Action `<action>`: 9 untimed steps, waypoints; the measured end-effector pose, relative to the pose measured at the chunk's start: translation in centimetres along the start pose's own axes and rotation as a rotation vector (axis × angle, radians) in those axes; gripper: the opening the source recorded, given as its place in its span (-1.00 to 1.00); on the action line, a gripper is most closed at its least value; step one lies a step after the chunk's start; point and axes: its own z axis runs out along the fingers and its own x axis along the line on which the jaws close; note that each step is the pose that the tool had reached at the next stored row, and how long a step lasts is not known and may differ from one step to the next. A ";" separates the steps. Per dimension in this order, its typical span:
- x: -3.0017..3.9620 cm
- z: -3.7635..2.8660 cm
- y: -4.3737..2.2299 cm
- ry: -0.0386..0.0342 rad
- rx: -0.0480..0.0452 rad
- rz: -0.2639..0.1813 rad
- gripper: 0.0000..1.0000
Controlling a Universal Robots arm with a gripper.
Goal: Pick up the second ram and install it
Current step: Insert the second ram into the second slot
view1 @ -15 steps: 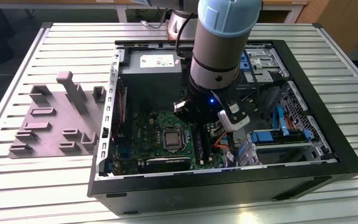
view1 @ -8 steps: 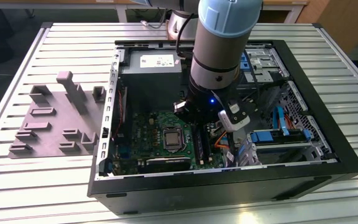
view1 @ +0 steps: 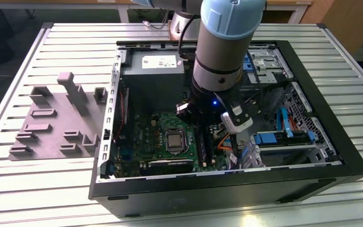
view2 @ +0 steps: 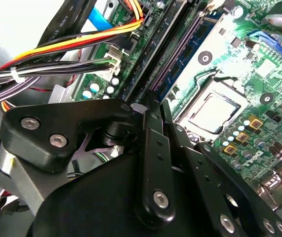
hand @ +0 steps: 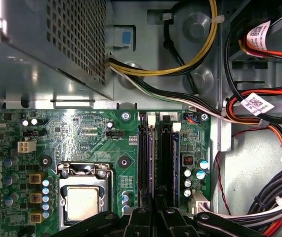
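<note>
Arm down inside the open computer case, gripper over the memory slots.

In the exterior view you see the arm (view1: 218, 61) reaching into the case (view1: 332, 156), which lies on the slatted table (view1: 43, 198). The gripper (view1: 202, 124) sits low over the motherboard (view1: 156, 137), near that board's edge toward the exterior view's right. The mauve-grey fixture (view1: 49, 123) rests on the table beside the case wall at the exterior view's left.

In the second wrist view you look past the black gripper linkage (view2: 150, 163) at the socket rails (view2: 173, 54) and the processor socket (view2: 215, 111); the fingers look drawn close together, but you cannot tell whether they grip anything.

In the first wrist view the fingertips (hand: 143, 217) stand at the near end of the rails (hand: 158, 163). You cannot pick out the second ram for certain.
</note>
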 end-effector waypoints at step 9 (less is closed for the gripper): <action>-0.01 0.26 0.00 0.0008 -0.0001 0.000 -0.73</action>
